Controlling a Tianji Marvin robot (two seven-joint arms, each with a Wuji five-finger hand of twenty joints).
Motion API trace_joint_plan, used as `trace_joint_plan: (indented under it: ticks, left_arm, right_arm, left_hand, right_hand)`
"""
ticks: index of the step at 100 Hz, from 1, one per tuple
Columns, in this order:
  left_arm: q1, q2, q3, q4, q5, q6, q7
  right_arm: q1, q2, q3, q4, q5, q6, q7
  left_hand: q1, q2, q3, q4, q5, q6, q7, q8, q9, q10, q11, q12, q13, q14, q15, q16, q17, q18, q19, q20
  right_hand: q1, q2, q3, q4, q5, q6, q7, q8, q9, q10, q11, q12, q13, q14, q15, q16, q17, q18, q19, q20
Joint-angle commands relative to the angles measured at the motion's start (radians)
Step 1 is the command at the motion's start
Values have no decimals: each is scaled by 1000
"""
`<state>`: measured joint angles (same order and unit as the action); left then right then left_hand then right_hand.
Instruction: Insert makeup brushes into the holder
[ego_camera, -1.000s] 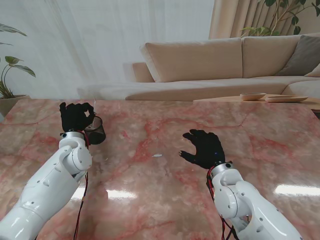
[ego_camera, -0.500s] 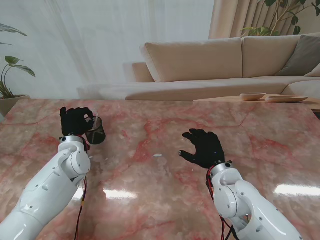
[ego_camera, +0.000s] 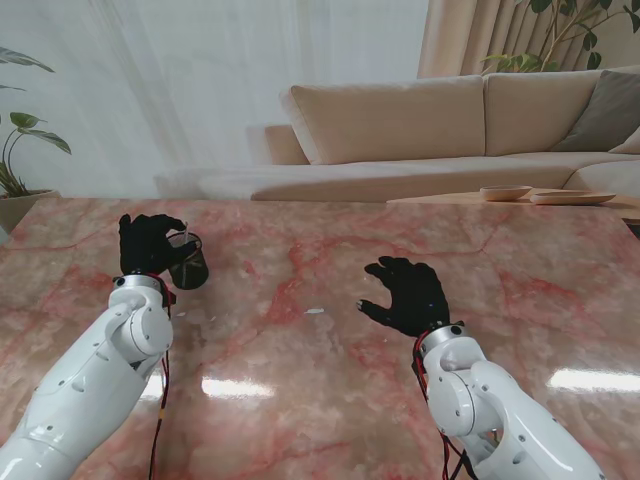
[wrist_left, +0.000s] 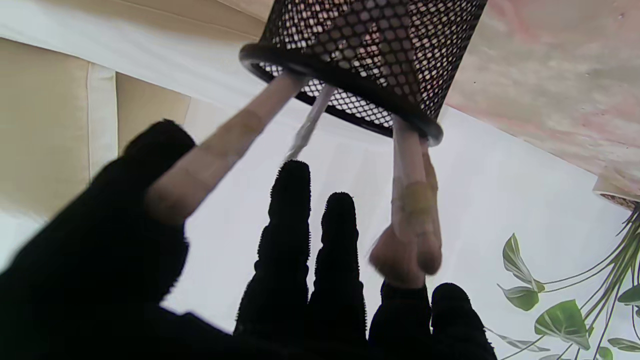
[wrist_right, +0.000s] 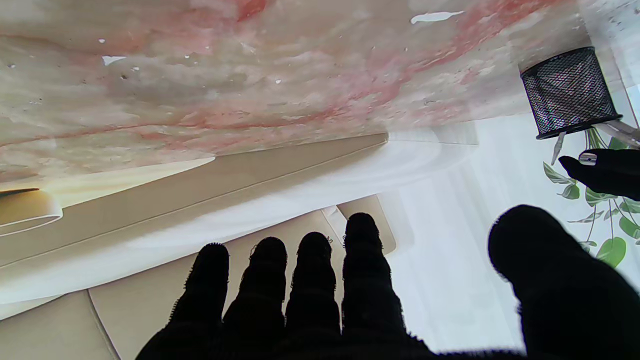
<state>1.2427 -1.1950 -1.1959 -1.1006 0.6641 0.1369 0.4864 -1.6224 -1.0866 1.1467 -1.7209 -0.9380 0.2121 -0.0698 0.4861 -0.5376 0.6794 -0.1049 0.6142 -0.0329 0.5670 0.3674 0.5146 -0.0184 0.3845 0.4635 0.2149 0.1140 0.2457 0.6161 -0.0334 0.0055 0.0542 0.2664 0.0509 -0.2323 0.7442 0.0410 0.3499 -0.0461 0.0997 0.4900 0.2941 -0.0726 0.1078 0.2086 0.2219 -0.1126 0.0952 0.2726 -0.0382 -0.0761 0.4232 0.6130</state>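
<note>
stand view, near to far: the right hand hovers empty over the marble table, fingers spread. farther out on my left, the left hand has slid slightly leftward since a second ago, open beside a brush handle already inside the mesh holder. other brushes stand in it; drawing the hand away seems next.

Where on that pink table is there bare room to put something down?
Bare marble lies between the mesh holder and the open right hand, and again right of that hand to the table edge. It is crowded only at the holder, where the left hand hovers open.
</note>
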Motion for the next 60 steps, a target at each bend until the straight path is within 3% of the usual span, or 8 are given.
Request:
trace_joint_plan:
  ticks: [1, 33, 47, 60]
  left_arm:
    - [7, 8, -6, -19, 8, -5, -9]
    - [53, 18, -65, -128, 15, -47, -46]
    - [90, 27, -98, -211, 19, -68, -95]
    - [138, 38, -134, -308, 17, -97, -159]
  right_arm:
    - [-8, -3, 2, -4, 3, -1, 9]
    - [-18, -5, 13, -13, -1, -7, -9]
    - [-25, -6, 22, -21, -5, -11, -21]
    - [-37, -7, 37, -33, -13, -19, -30]
  left_hand:
    - [-32, 17, -39, 0, -32, 18, -29, -19, -36, 1, -29, -20, -35, -42, -37, -20, 4, -22, -35, -18]
    - [-45, 43, -197, 7, -43, 26, -265, -142, -68, -4, -119, -167, -54, -103, -140, -184, 13, -39, -51, -91]
    - [-46, 61, -267, 12, -49, 34, -347, -187, -99, 3, -142, -227, -43, -127, -149, -228, 10, -45, -28, -62]
    - [-19, 112, -397, 30, -65, 58, -409, -222, -130, 4, -148, -243, -41, -139, -147, -252, 1, -53, 9, 17]
  right_hand:
    - [-12, 2, 6, 6, -8, -7, 9, 8, -16, 3, 3, 16, -4, -10, 2, 25, -15, 5, 6, 16]
    - [-13, 0, 6, 5, -9, -6, 8, 7, -16, 2, 3, 15, -5, -11, 1, 25, -16, 4, 3, 15]
    - [-15, -3, 7, 6, -11, -3, 6, 7, -16, 2, 2, 15, -6, -9, 0, 24, -16, 4, 3, 14]
    - [-21, -5, 6, 6, -16, 0, 4, 6, -16, 0, 1, 14, -5, -11, -1, 24, -15, 3, 2, 13]
